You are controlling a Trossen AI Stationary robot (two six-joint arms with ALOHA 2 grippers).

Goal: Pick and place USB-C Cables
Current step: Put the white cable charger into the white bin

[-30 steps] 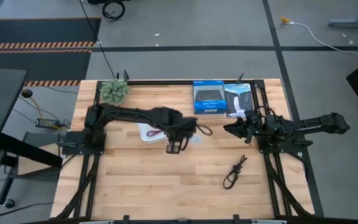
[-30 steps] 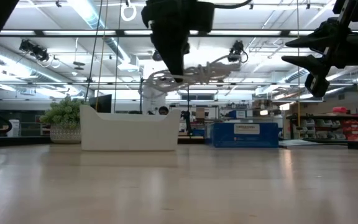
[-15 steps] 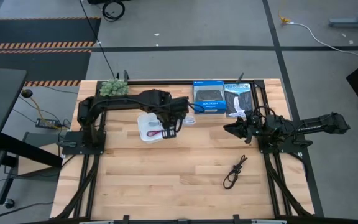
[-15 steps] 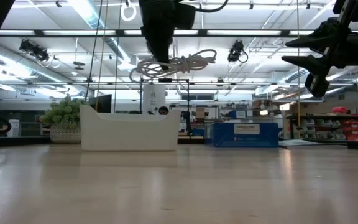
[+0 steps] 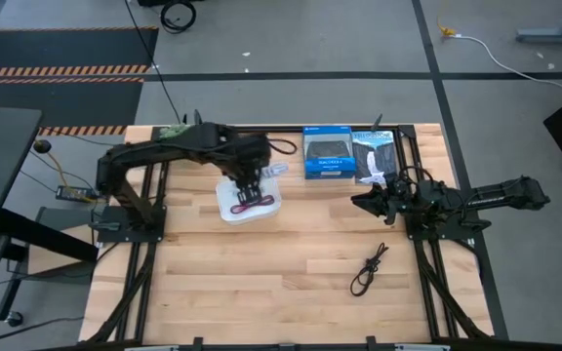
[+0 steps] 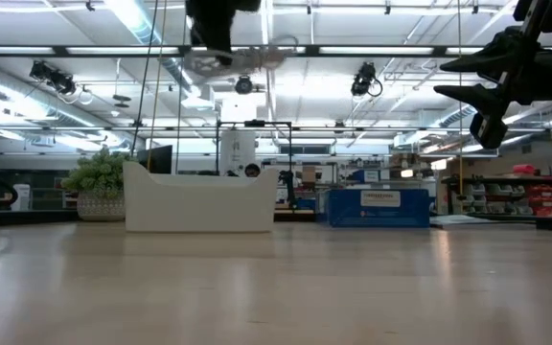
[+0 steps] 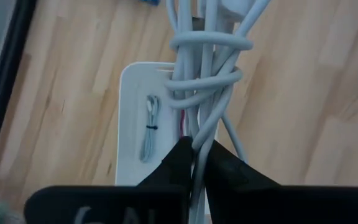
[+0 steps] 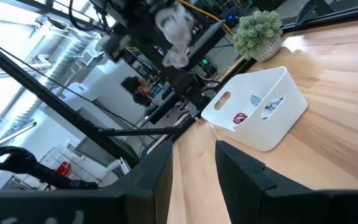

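The likeliest failure is judged to be a bad drop. The white cable [image 7: 205, 74] is gripped at one end only, so its loose loops could snag on the fingers at release or catch the rim of the tray [image 5: 224, 187], leaving the bundle draped over the wall or spilled onto the worktop [image 5: 281, 263]. A release made while the bundle is swinging could throw it wide of the tray.

The left end effector [image 7: 195, 163] is held high above the tray, and its fingers are closed to a narrow slit on the white cable, which hangs down past them; in the low view the bundle [image 6: 233, 57] is seen well above the tray wall [image 6: 199, 201].

Inside the tray the grey cable [image 7: 149, 127] and the maroon cable [image 5: 254, 204] are seen lying apart. The black cable [image 5: 368, 268] is left on the worktop, well apart from the tray, on the right side.

The right end effector [image 5: 361, 203] is parked above the worktop near the boxes [image 5: 349, 153], fingers spread and nothing held.
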